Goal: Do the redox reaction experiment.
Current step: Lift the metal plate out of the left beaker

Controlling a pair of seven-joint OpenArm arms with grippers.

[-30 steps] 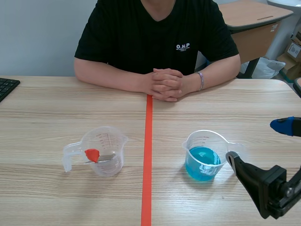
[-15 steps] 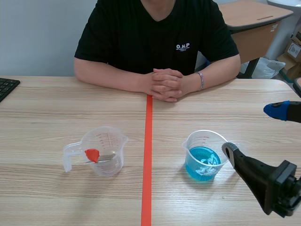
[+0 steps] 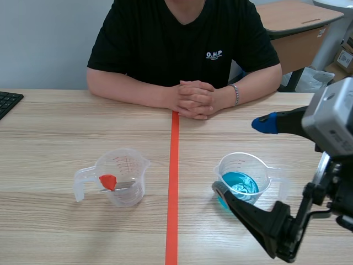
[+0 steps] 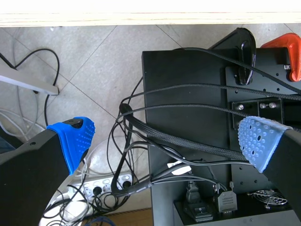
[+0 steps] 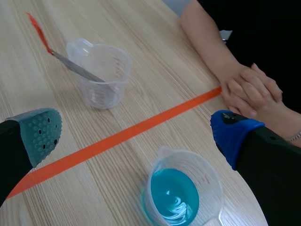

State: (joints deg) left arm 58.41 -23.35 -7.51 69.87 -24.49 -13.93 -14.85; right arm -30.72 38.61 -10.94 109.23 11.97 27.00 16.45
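The right arm stands raised, its right tool (image 3: 242, 157) spread wide and empty above the beaker of blue liquid (image 3: 241, 182), one finger to each side of it. That beaker sits on the worktop (image 3: 55, 127) on the right arm's side of the orange line, and across the line a clear beaker (image 3: 122, 176) holds a red-handled metal spatula (image 3: 108, 181) that leans on its rim. Only the left wrist view shows the left tool (image 4: 167, 140), also spread and empty, below the worktop's edge over floor cables (image 4: 127, 155).

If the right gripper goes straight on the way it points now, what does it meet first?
Probably nothing near, as it points almost level, well above the table, past the clear plastic cup of blue liquid; depth is unclear.
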